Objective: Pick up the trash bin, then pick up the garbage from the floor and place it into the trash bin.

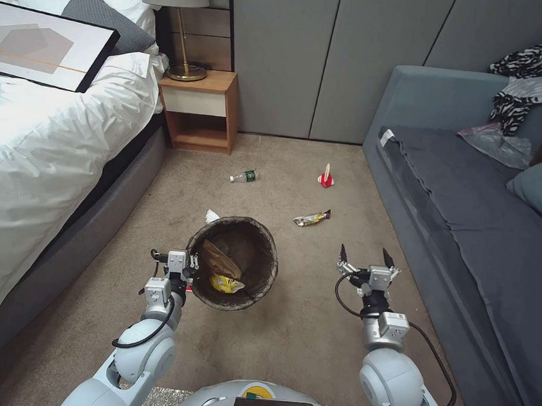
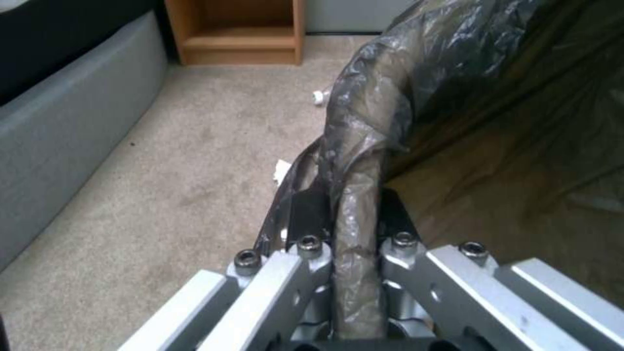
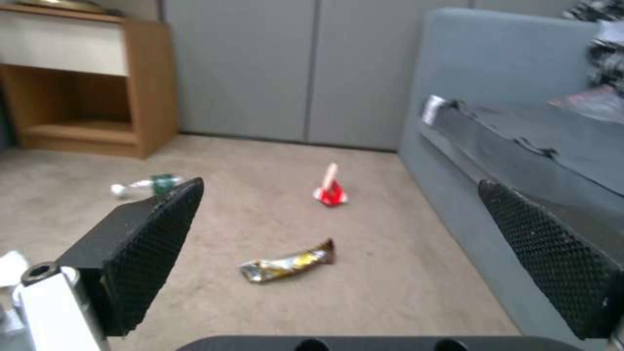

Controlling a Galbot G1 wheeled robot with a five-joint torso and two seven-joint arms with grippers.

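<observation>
Carpeted floor [image 1: 311, 331]: left gripper [image 1: 192, 265] clamps trash bin [image 1: 262, 240] rim.

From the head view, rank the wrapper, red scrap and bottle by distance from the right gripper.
1. Wrapper, just ahead of the right gripper, to its left.
2. Red scrap, farther ahead.
3. Bottle, far left, toward the nightstand.

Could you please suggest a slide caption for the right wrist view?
Open right pincer hovering over the carpet, facing a snack wrapper, a red scrap and a bottle.
</observation>
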